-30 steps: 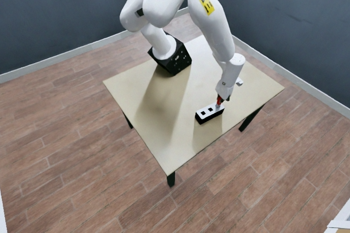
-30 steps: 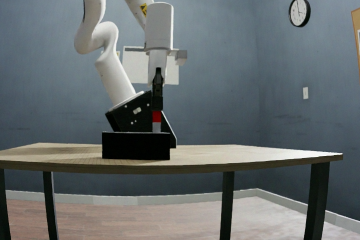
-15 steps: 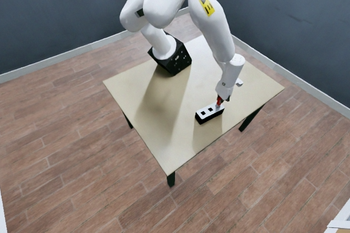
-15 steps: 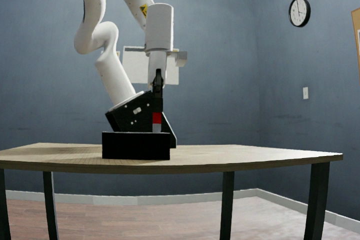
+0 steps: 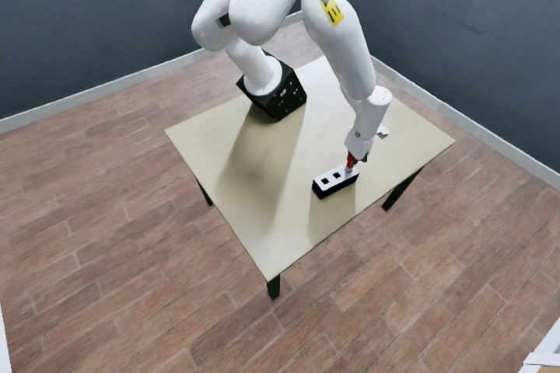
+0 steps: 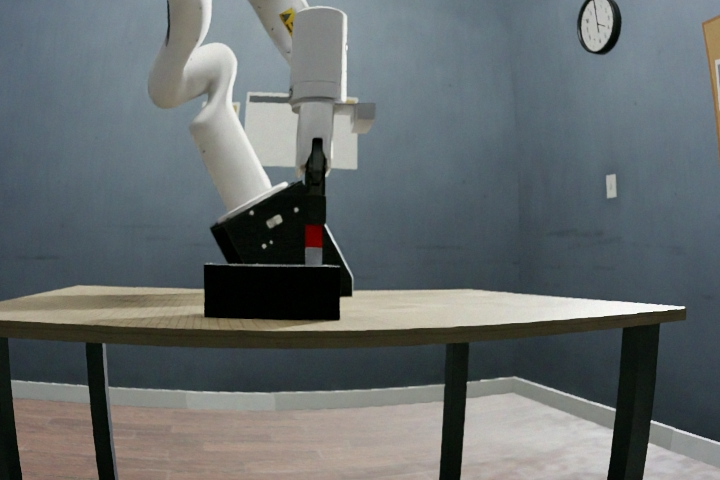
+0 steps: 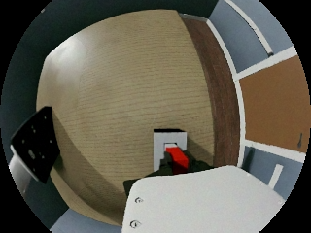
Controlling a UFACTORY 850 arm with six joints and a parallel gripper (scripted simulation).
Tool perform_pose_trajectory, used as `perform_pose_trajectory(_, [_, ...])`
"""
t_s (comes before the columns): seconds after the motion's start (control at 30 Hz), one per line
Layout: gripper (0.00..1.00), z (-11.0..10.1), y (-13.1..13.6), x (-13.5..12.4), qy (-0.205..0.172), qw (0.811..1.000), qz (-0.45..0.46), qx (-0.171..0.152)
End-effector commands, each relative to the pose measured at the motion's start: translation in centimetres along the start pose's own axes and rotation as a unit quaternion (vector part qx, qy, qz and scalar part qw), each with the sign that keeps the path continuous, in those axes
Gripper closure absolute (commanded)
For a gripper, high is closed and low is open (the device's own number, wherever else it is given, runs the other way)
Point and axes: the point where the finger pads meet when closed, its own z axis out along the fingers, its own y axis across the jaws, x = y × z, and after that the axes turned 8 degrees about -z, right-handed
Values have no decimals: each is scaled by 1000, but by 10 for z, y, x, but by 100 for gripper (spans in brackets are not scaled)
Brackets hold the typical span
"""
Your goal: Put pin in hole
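Note:
A black block with a white top [image 5: 329, 186] [image 6: 270, 291] [image 7: 170, 139] lies on the table near its right front edge. The pin [image 5: 348, 167] [image 6: 313, 237] [image 7: 177, 157] stands upright, red end up, in the block's end hole nearest the arm's wrist. In the exterior view, a short grey stretch of the pin shows between the red part and the block's top. My gripper [image 5: 351, 158] [image 6: 314, 217] is straight above the block and shut on the pin's top end. The other two holes [image 5: 324, 180] [image 5: 336, 175] are empty.
The robot's black base [image 5: 276, 99] [image 6: 264, 226] [image 7: 35, 143] stands at the table's far side. The beige table [image 5: 254, 184] [image 6: 485, 311] ends a short way to the right of the block. Wooden floor lies all around.

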Motion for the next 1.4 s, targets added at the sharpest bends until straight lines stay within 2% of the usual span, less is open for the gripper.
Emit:
perform_pose_trajectory(0.0, [100, -1, 1, 0, 0, 1000, 0, -1])
perform_pose_trajectory(1.37, [100, 7, 2, -1, 0, 1000, 0, -1])
